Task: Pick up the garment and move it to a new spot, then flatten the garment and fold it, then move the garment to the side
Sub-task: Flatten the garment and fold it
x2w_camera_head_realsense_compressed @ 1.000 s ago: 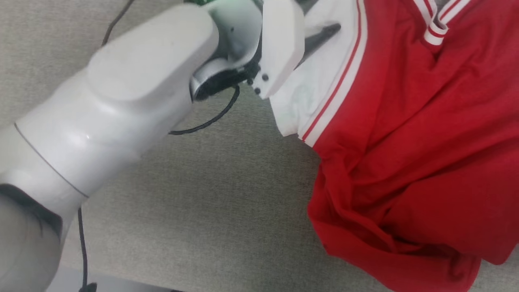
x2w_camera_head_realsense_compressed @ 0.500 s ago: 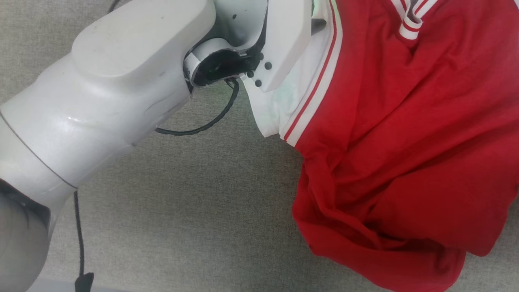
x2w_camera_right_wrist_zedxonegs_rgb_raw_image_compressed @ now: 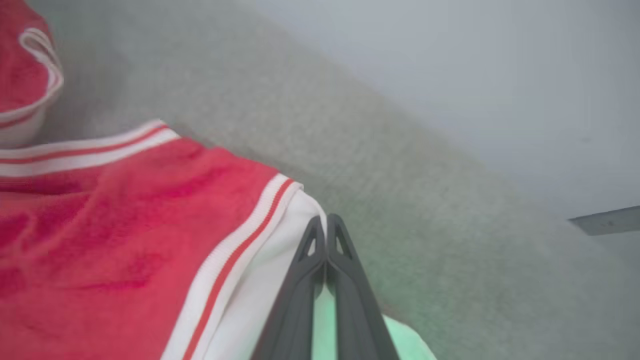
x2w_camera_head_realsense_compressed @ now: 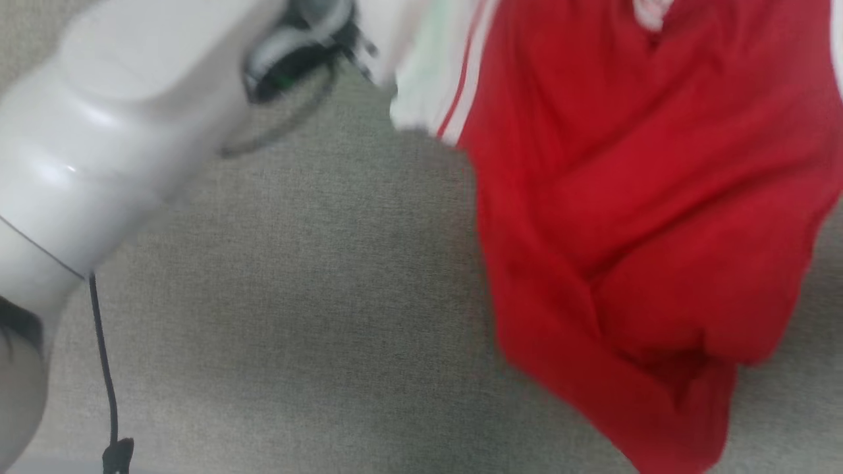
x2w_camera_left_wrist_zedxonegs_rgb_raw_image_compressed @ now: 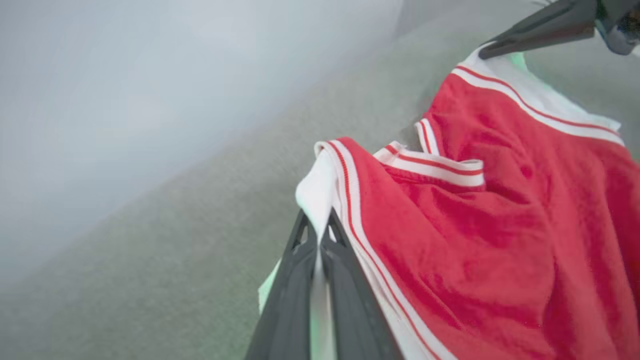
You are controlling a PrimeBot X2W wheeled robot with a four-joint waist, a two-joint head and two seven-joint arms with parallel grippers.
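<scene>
Even, soft daylight; head view motion-blurred throughout; wrist views hazy, backgrounds out of focus.

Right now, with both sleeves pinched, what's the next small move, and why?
Probably spread the arms apart a little. The left fingers and right fingers are each shut on a white sleeve of the garment, yet its red body sags in folds between them, bunched low over the grey surface. Tension should smooth it before laying down.
</scene>
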